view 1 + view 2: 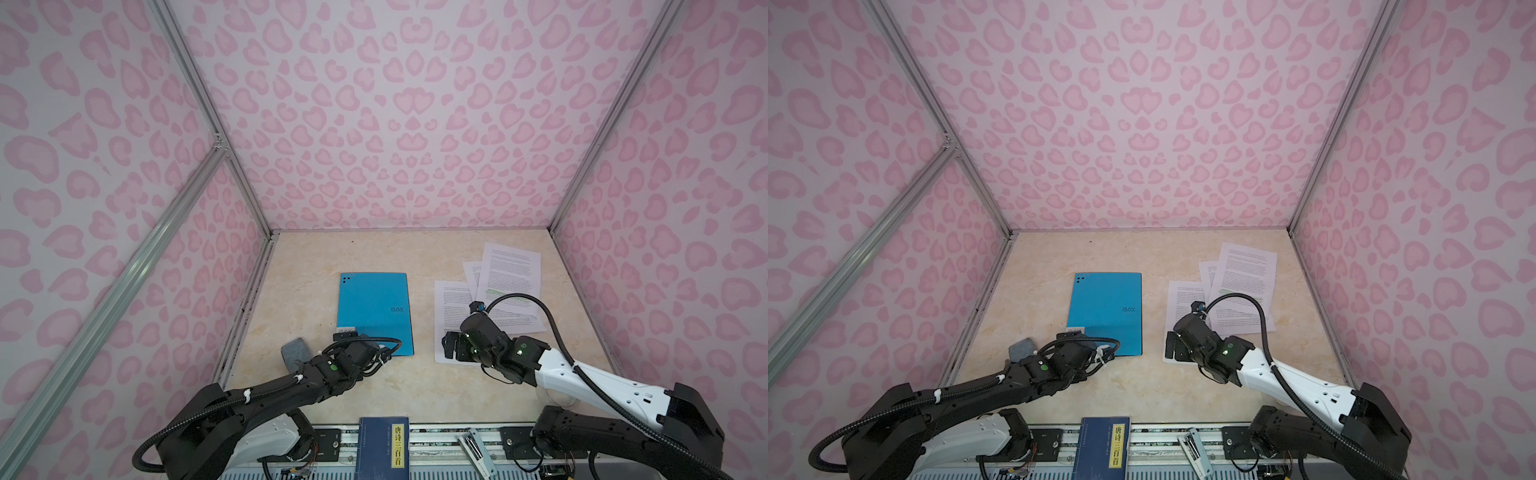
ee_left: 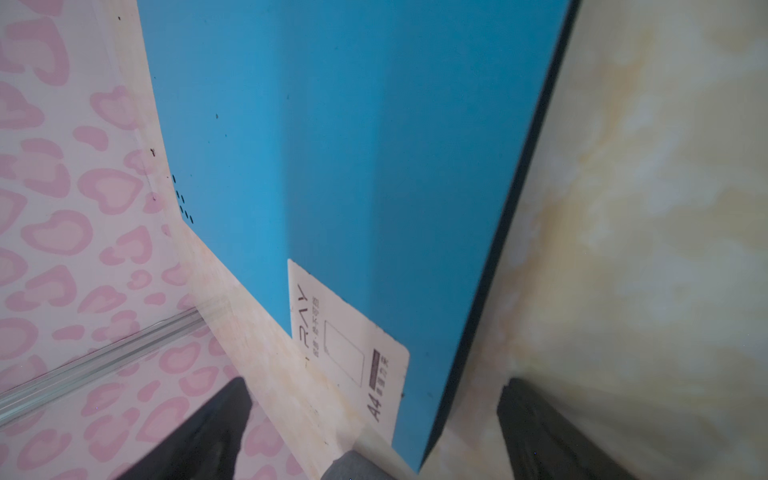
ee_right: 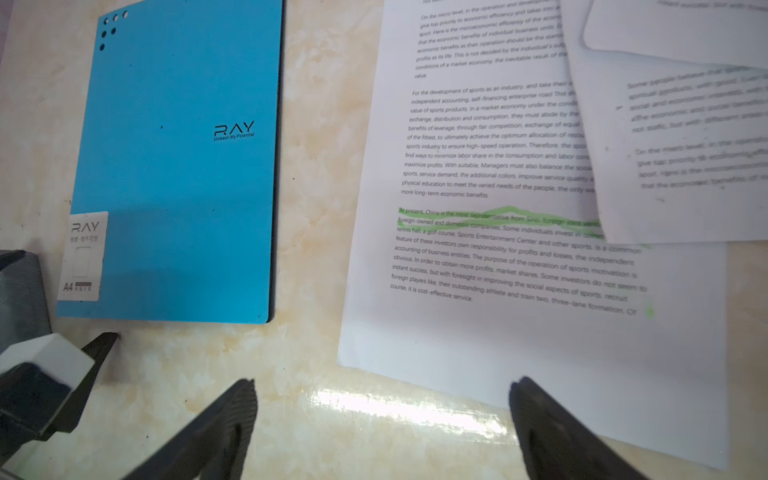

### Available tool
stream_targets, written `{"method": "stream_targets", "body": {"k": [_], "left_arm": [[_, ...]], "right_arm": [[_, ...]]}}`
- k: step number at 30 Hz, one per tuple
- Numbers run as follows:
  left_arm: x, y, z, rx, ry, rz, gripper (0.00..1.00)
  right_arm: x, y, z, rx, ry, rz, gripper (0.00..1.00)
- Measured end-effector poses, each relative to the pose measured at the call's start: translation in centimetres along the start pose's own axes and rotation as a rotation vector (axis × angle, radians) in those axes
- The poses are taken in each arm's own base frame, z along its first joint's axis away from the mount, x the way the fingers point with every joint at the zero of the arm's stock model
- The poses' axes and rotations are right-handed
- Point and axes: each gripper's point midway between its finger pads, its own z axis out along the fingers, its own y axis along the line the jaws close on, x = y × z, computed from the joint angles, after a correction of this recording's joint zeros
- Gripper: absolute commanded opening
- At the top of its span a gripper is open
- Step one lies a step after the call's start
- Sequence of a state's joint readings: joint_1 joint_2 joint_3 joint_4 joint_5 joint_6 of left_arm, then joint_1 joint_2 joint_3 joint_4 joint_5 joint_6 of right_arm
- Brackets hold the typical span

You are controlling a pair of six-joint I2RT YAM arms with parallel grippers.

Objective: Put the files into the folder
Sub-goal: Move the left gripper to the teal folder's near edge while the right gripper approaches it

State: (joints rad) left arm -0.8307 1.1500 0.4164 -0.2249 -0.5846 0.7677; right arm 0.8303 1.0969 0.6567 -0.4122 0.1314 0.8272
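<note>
1. My left claw (image 1: pixel 358 341) hangs over the near left corner of the blue folder (image 1: pixel 374 309), which lies closed on the worktop (image 1: pixel 415 390)
2. My right claw (image 1: pixel 453 345) is over the near left corner of the files (image 1: pixel 505 276), three overlapping sheets right of the folder
3. A grey pad (image 1: pixel 296 352) lies just beside my left claw, and a dark blue book (image 1: pixel 384 449) is at the near edge

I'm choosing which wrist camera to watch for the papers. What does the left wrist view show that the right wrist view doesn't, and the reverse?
Only the left wrist view: the pink patterned wall and its metal rail. Only the right wrist view: the files, overlapping, one with a green highlighted line, and the RAY mark printed on the cover itself. Both: the closed blue folder, its white corner label marked A4, and the marbled table.
</note>
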Motion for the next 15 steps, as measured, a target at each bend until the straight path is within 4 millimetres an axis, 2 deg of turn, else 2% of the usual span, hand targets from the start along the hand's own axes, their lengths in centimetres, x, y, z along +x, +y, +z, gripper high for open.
{"method": "stream_targets", "body": {"k": [9, 15], "left_arm": [[-0.8, 1.0, 0.3, -0.072, -0.026, -0.048, 0.97], [-0.7, 1.0, 0.6, -0.097, -0.031, -0.067, 0.97]], "right_arm": [[-1.1, -2.1, -1.9, -0.068, -0.094, 0.100, 0.97], [-1.3, -2.4, -2.8, -0.139, -0.124, 0.148, 0.97]]}}
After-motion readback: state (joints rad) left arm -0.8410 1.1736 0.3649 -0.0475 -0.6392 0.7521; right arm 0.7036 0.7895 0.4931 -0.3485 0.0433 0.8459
